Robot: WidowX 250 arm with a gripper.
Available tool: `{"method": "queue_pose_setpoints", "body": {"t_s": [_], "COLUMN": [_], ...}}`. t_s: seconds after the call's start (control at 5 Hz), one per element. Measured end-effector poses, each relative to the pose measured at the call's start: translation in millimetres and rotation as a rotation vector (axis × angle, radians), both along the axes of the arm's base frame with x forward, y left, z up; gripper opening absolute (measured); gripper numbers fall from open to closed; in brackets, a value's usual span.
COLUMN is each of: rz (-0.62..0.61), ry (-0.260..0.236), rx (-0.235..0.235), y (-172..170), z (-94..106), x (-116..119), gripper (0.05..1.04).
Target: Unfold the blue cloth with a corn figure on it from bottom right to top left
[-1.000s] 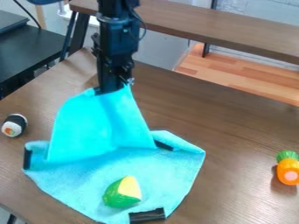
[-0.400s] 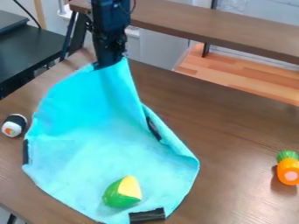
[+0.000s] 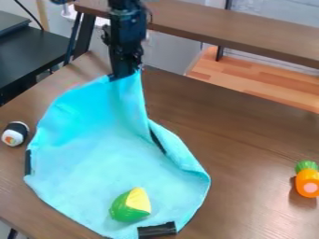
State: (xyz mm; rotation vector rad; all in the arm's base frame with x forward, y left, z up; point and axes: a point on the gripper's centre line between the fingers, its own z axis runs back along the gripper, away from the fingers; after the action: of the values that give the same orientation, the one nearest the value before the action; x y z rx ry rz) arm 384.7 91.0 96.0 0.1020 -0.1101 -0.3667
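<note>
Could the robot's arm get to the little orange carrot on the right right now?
Probably not yet: its claw is holding up the blue cloth. The tabletop between looks open, so the carrot might be reachable once it lets go.

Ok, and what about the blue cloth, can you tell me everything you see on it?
The bright blue cloth looks soft, a bit like a towel. Its far corner is pinched in the gripper and pulled up off the table, making a tall, slanting fold. The near part lies spread out, and the right edge curls over. Black strips mark its edges. A green and yellow toy sits on the near part.
</note>
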Motion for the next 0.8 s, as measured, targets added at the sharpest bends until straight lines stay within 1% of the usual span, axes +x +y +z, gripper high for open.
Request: {"method": "queue_pose_setpoints", "body": {"t_s": [0.2, 0.4, 0.6, 0.8], "rz": [-0.018, -0.004, 0.009, 0.015], "ry": [-0.004, -0.038, -0.048, -0.064], "rx": [0.006, -0.007, -0.02, -0.043], "y": [3, 14, 30, 40], "z": [-7.9, -1.3, 1.3, 6.7], "x": [12, 17, 19, 24], "gripper": [0.051, 0.051, 0.051, 0.051]}}
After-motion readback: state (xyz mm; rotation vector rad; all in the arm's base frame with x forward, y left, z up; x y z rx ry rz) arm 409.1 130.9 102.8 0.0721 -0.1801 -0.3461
